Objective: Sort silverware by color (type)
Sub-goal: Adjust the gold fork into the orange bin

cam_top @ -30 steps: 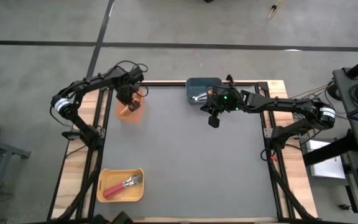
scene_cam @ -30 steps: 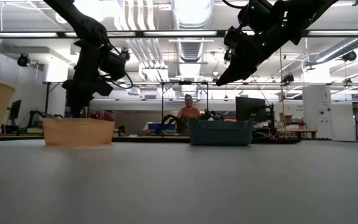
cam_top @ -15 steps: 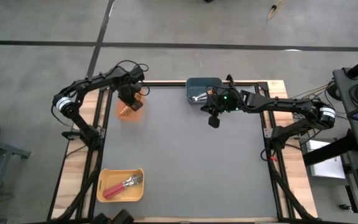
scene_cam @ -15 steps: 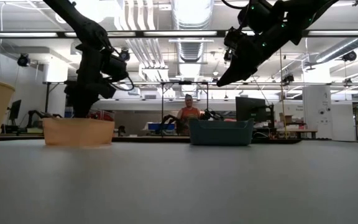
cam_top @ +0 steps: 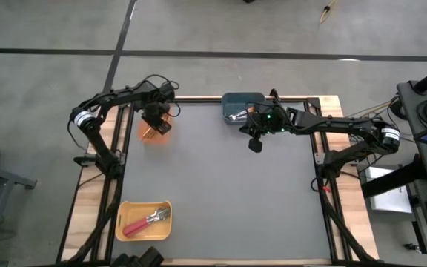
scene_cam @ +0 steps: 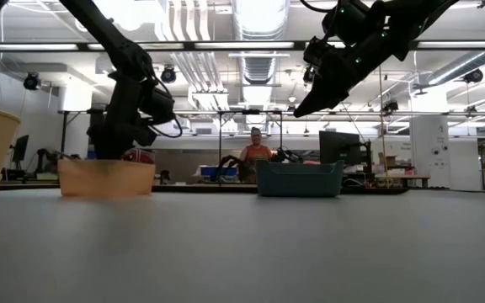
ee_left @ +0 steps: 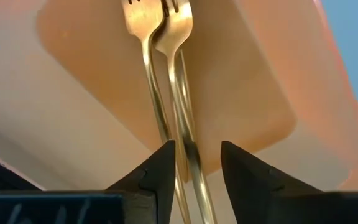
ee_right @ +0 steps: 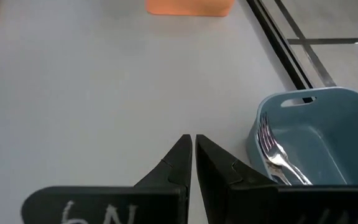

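Left gripper (ee_left: pixel 194 163), fingers spread, hovers over the orange bin (ee_left: pixel 241 81), where two gold forks (ee_left: pixel 166 68) lie side by side. Right gripper (ee_right: pixel 193 158) (fingers pressed together, empty) hangs beside the blue-grey bin (ee_right: pixel 334 134) holding silver forks (ee_right: pixel 272 152). Red-handled forks (cam_top: pixel 145 221) fill the yellow bin (cam_top: pixel 124 211).
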### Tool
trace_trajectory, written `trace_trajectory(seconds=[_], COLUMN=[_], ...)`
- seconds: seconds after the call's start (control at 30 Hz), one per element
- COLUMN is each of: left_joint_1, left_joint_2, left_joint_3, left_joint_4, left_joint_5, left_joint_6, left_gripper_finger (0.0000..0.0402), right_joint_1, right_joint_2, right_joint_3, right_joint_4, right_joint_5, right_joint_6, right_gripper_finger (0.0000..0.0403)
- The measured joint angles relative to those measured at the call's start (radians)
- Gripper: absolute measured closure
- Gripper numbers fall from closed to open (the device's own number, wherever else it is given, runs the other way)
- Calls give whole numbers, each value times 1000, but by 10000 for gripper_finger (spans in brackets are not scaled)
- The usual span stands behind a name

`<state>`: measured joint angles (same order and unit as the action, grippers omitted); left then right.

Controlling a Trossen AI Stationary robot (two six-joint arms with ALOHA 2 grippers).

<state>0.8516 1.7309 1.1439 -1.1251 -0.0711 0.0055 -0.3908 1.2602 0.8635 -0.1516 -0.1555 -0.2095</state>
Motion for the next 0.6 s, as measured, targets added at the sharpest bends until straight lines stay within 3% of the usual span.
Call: trace_trajectory(seconds=[0.6], left_joint_1=[0], left_joint_2=[3], left_joint_3=[0], left_joint_4=[5], left_joint_5=[0], left_joint_6=[-6], left_gripper_finger=[396], right_joint_1=[0], right_joint_2=[0], right_joint_3=[0], right_joint_4=[0], right_joint_5=[0], right_joint_6=[-1], right_gripper_finger=[390])
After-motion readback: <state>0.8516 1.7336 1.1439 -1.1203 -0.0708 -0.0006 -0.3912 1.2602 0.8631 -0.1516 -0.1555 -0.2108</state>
